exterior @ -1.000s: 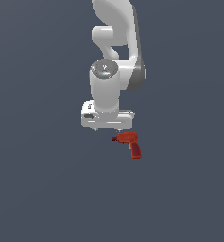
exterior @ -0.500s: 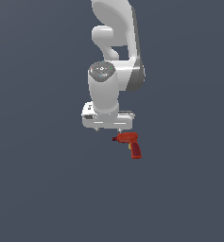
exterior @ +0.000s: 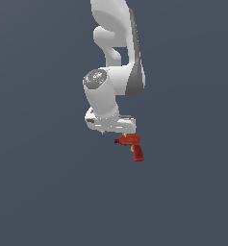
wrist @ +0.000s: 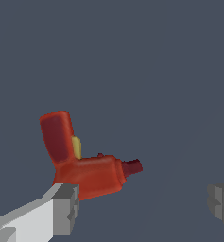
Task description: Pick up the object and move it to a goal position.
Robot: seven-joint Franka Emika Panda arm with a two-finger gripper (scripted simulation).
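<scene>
The object is a small red power drill (exterior: 133, 145) lying on the grey floor, with a darker red handle, a yellow trigger spot and a short dark nose. In the exterior view my gripper (exterior: 116, 130) hangs just above it, toward the exterior view's left of it. In the wrist view the drill (wrist: 85, 165) lies close beside one grey fingertip (wrist: 65, 208); the other fingertip (wrist: 221, 201) is far off across a wide gap. The gripper (wrist: 142, 204) is open and empty, with the drill's nose reaching into the gap.
A plain dark grey floor (exterior: 48, 192) surrounds the drill on every side. The white arm (exterior: 113, 72) rises above the gripper. No other objects show.
The arm has moved slightly lower and closer over the drill. The drill has not moved.
</scene>
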